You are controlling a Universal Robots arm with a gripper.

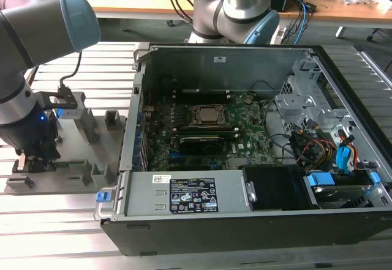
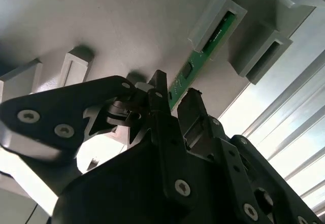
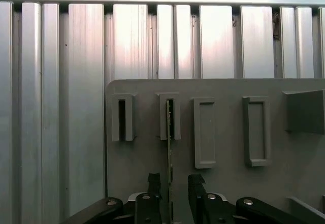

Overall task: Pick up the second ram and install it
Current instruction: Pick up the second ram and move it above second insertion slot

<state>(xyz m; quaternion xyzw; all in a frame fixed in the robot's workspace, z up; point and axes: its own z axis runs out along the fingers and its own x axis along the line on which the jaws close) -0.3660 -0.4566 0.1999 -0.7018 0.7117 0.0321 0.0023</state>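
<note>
The second ram is a thin green stick standing on edge in a slot block of the grey tray. In the second wrist view the ram runs from that slot block down toward the black fingers. My gripper is open and straddles the stick's near end, one finger on each side with a small gap. The same straddle shows in the second wrist view, gripper low over the tray. In the exterior view the gripper is down at the tray, on the exterior view's left.
An open computer case lies right of the tray, with the motherboard, processor socket and a black card inside. The tray carries several other upright slot blocks. Ribbed aluminium table surrounds it.
</note>
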